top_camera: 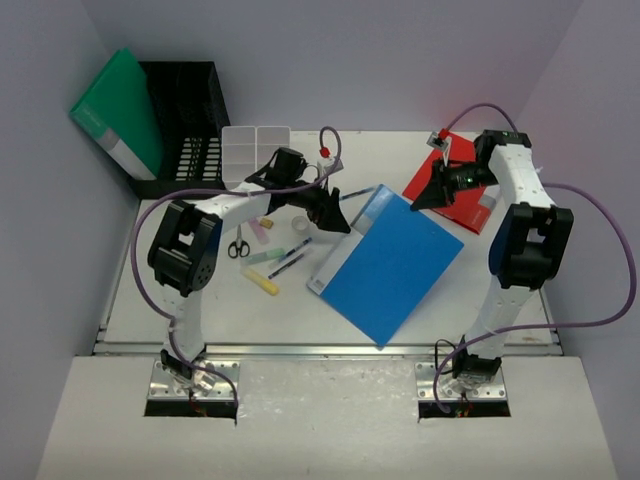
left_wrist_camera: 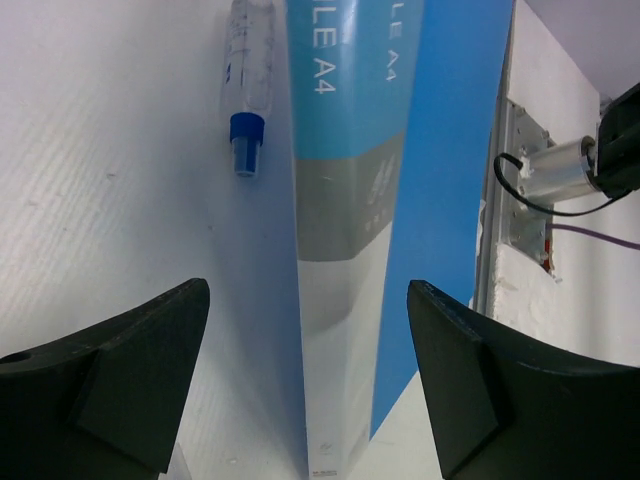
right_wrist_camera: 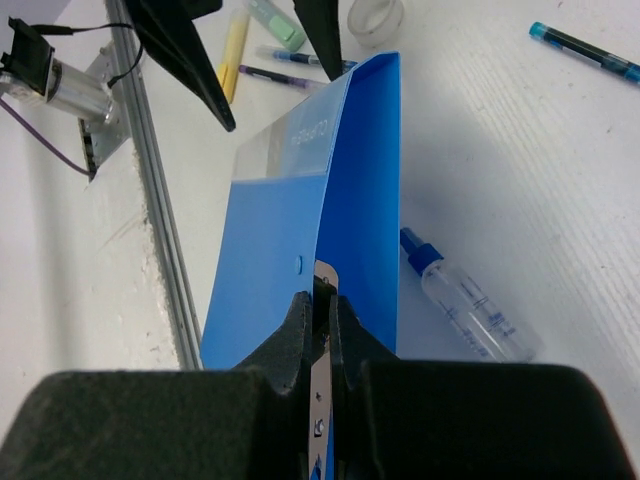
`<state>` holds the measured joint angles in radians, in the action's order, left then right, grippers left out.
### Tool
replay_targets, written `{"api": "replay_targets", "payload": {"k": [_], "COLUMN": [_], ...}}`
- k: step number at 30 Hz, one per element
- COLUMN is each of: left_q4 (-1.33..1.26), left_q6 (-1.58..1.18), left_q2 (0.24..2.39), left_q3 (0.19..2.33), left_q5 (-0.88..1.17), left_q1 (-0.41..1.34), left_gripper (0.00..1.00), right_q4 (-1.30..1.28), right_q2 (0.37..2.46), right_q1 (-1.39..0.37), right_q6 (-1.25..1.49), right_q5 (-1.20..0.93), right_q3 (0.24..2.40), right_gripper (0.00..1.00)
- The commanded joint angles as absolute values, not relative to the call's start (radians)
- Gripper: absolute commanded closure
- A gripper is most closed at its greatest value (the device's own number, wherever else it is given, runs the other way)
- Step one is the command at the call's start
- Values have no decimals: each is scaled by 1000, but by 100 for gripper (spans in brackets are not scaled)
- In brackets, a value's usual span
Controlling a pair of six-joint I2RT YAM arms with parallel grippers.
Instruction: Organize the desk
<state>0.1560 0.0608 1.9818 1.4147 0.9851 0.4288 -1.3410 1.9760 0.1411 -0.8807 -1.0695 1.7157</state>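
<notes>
On the white desk (top_camera: 250, 310) a blue folder (top_camera: 392, 262) lies aslant in the middle, one end raised. My right gripper (top_camera: 420, 200) is shut on that raised far edge; in the right wrist view the gripper (right_wrist_camera: 323, 300) pinches the blue cover and its metal strip. My left gripper (top_camera: 335, 215) stands open at the other end of the folder. In the left wrist view the grey-and-blue spine (left_wrist_camera: 345, 300) rises between the wide-apart fingers (left_wrist_camera: 150, 370) of the gripper (left_wrist_camera: 310, 310), touching neither.
A red folder (top_camera: 462, 205) lies under the right arm. A black mesh rack (top_camera: 190, 130) holds a green folder (top_camera: 120, 110); a white compartment tray (top_camera: 255, 150) sits beside it. Scissors (top_camera: 238, 243), highlighters (top_camera: 262, 282), pens (top_camera: 290, 258), tape (top_camera: 301, 224) and a blue-capped bottle (right_wrist_camera: 470, 300) lie around.
</notes>
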Motion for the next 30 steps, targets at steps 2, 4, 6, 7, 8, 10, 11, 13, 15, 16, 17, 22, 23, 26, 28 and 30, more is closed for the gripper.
{"api": "replay_targets", "payload": {"k": [2,4,6,7,8,10,11,13,15,16,17,22,23,26,28,30], "left_q4": [291,366,436,495,545,611,647,685,706,706,702,607,543,303,130,29], "left_q6": [273,344,402,464,514,567,596,637,646,646,639,551,486,239,94,16], "left_q2": [2039,2051,2058,2062,2067,2081,2091,2110,2121,2123,2125,2108,2095,2057,2021,1965], "left_q3": [1542,1558,1569,1583,1595,1615,1626,1642,1643,1639,1633,1587,1575,1489,1431,1378], "left_q5": [1105,1149,1175,1176,1177,1177,1177,1178,1180,1179,1182,1201,1205,1237,1237,1215], "left_q1": [480,498,515,525,535,550,556,561,562,563,563,558,551,534,522,515], "left_gripper": [23,24,25,26,27,29,30,34,42,48,55,77,80,89,98,100], "right_q4": [-1492,-1489,-1488,-1485,-1483,-1477,-1476,-1474,-1474,-1474,-1476,-1479,-1479,-1484,-1485,-1485], "right_q2": [1909,1904,1901,1899,1897,1895,1893,1891,1889,1888,1886,1874,1872,1858,1848,1836], "right_q1": [103,89,80,73,66,57,53,46,42,41,41,41,41,40,40,40], "right_q6": [-918,-917,-917,-917,-917,-914,-914,-913,-911,-911,-911,-911,-911,-914,-914,-912], "right_q5": [-1059,-1050,-1048,-1045,-1042,-1037,-1034,-1031,-1031,-1031,-1031,-1034,-1037,-1045,-1045,-1044], "right_q3": [1744,1744,1744,1744,1744,1744,1744,1746,1749,1749,1748,1749,1749,1742,1734,1728], "right_gripper": [100,100,100,100,100,100,100,100,100,100,100,100,100,100,100,100]}}
